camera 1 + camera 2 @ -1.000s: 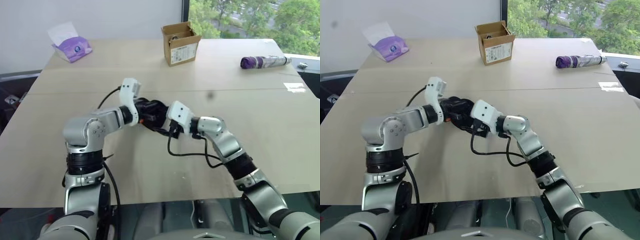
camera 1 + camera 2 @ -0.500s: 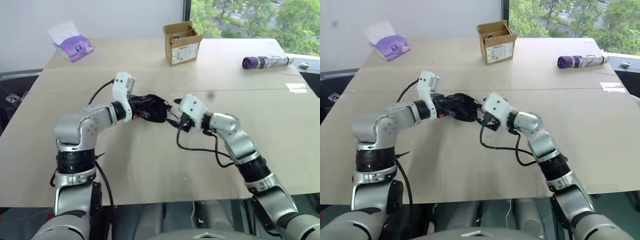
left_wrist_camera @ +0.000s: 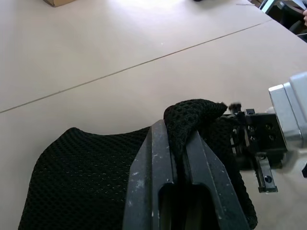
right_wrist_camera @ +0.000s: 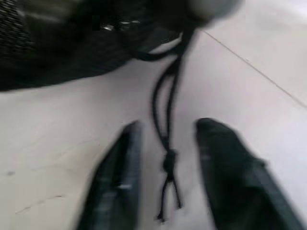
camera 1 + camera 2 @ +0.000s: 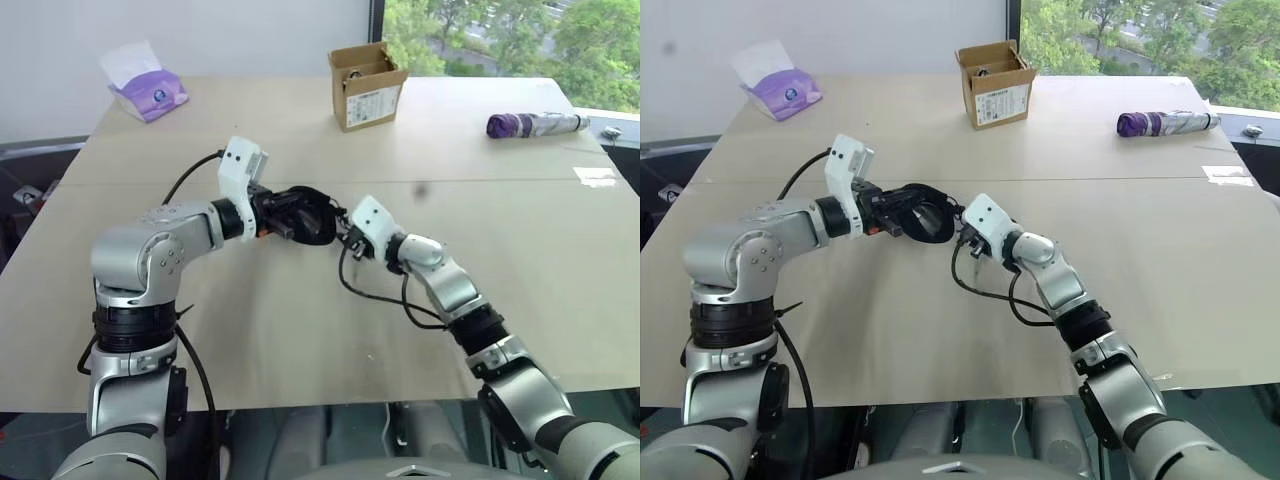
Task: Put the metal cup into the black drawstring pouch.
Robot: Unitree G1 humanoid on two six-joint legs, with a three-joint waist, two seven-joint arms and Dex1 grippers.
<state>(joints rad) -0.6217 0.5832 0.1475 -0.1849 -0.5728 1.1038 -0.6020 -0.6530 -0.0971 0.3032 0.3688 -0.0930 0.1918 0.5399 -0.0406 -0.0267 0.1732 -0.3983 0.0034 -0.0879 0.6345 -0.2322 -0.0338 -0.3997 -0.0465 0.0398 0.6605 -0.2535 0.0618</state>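
Right gripper (image 4: pixel 165 158) advanced, fingers straddling pouch cord (image 4: pixel 165 110)

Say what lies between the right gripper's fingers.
The pouch's knotted cord hangs between the right gripper's parted fingers, over bare table, in the right wrist view.

Left gripper (image 3: pixel 180 158) jaws clamped tight on pouch (image 3: pixel 91 172) fabric; right gripper (image 4: pixel 165 158) jaws parted, straddling the cord (image 4: pixel 165 108).

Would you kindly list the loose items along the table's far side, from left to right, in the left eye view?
Purple tissue pack with white tissue sticking up → open brown cardboard box → purple patterned cylindrical roll.
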